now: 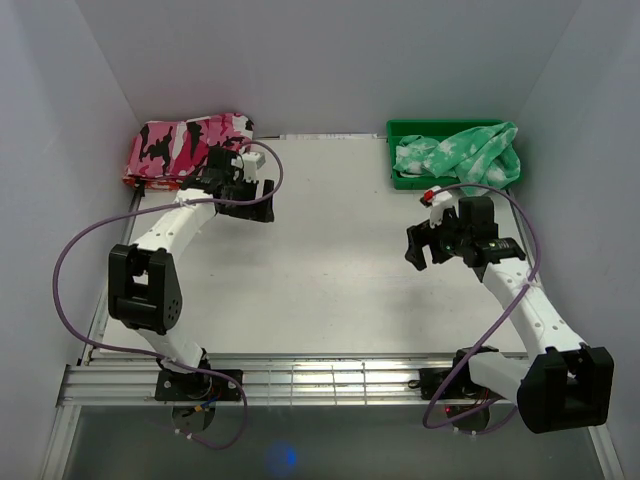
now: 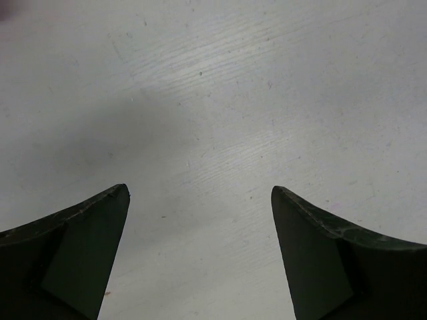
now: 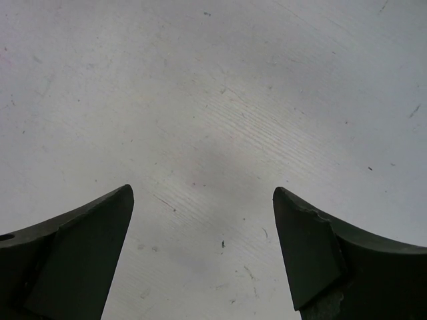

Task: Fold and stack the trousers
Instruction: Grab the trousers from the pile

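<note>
Black-fingered, my right hand (image 3: 200,193) is spread wide over bare bench (image 3: 220,100), gripping nothing; my left hand (image 2: 200,190) is likewise spread and unloaded. The trousers (image 1: 460,155) lie bunched in the tray (image 1: 400,128), just beyond the right hand. Recommended procedure: approach from above, pinch one raised fold, and lift clear of the rim before dragging out.
</note>
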Robot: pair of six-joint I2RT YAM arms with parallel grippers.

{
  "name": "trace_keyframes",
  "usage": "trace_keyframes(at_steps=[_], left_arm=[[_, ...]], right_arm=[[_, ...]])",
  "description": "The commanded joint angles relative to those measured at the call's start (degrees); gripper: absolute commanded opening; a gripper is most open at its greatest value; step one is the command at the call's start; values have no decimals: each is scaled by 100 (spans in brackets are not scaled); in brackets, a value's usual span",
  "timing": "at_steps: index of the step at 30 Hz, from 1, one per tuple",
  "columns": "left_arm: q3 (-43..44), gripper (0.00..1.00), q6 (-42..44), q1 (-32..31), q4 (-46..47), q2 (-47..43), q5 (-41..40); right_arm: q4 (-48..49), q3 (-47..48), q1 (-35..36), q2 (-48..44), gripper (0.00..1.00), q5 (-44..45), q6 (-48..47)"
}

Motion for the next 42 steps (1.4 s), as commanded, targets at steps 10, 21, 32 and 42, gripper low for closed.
trace_keyframes(at_steps=[10, 21, 32, 42], left_arm=[[2327, 98, 79, 265, -955, 568, 770], [2337, 98, 79, 880, -1105, 550, 1280], [2240, 98, 140, 1161, -1184, 664, 1369], [2240, 98, 237, 1161, -1237, 744, 1343]], right_arm=[[645, 3514, -301, 2556, 90, 1098, -481], [-1183, 8420, -688, 6409, 90, 826, -2238], [-726, 8202, -697, 7474, 90, 493, -2626], [-516, 8236, -750, 8124, 74, 695, -2680]])
